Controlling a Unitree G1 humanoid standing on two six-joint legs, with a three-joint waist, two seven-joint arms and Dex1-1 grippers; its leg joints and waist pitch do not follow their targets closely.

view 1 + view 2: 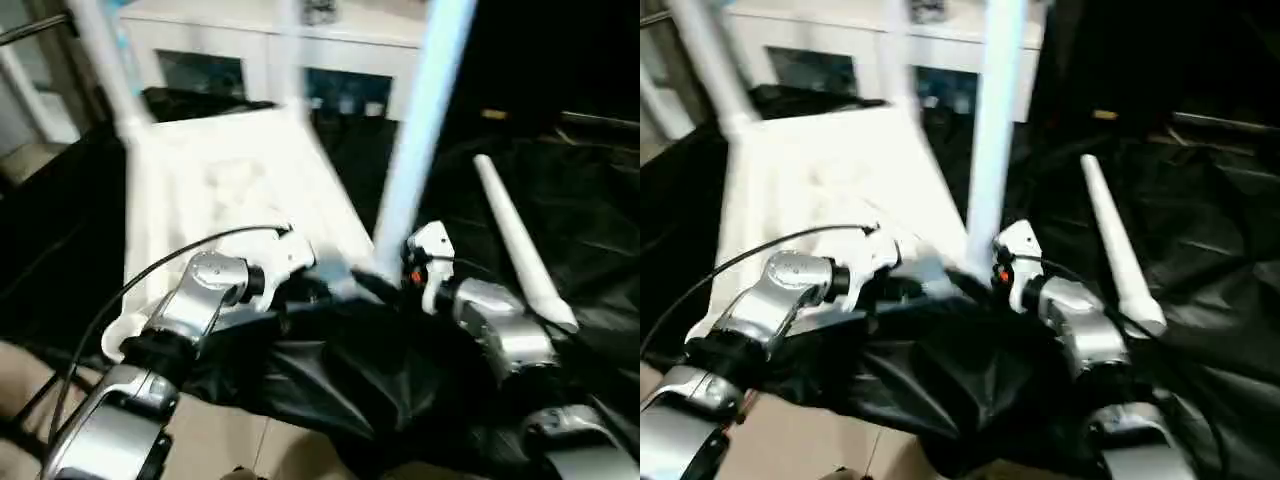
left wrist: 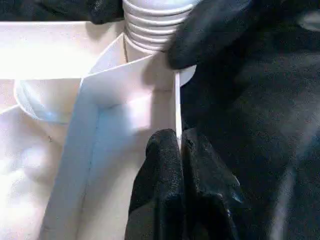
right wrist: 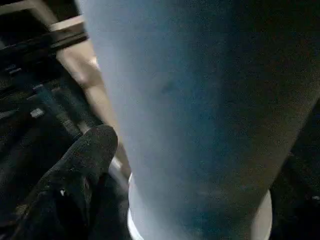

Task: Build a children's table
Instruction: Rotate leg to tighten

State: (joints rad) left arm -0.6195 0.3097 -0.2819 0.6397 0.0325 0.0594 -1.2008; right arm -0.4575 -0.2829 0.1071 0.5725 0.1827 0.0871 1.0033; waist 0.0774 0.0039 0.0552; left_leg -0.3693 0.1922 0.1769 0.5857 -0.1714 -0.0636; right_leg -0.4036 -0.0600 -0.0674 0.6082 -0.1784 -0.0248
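Black sheeting, head views: upturned tabletop (image 1: 240, 190), three legs standing, near leg (image 1: 420, 130) at my corner, spare leg (image 1: 520, 245) loose alongside. Left wrist: left pincer (image 2: 179, 145) clamped shut on the tabletop's rim. Right wrist: right pincer (image 3: 87, 150) spread beside the near leg, holding nothing; I judge this leg not yet screwed tight, regrip next.

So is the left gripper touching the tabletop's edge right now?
Touching. In the left wrist view the left gripper has its two black fingers pinched shut on the thin upright rim of the tabletop, with no gap showing.
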